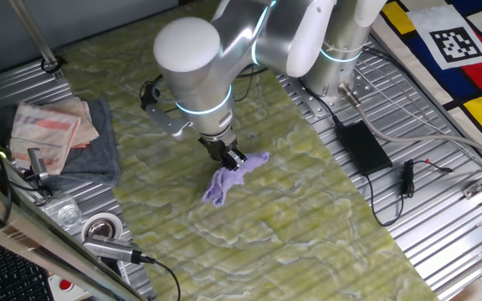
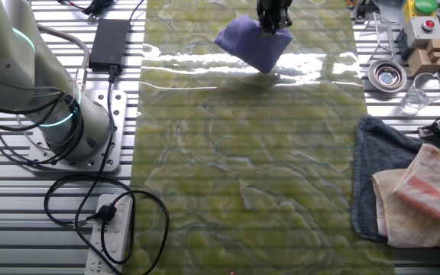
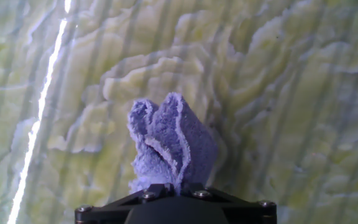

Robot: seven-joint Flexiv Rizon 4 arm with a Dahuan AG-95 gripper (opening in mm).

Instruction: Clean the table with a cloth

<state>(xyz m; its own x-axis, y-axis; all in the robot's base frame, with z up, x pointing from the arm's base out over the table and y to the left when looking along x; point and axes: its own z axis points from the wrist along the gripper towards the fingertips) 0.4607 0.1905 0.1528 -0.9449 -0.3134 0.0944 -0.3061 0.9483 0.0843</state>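
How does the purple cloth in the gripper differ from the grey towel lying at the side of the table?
The purple cloth is pinched by the gripper and bunched into folds; the grey towel lies flat and untouched. The purple cloth is small and hangs above the table's marbled covering; the grey towel is larger, lies at the table's edge and carries a folded pale cloth on top. Both are soft fabric.

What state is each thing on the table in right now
Gripper: shut on cloth.
Cloth: bunched, pinched at top, hanging above table.
Towels: folded, stacked at table edge.
Metal bowl: standing upright.
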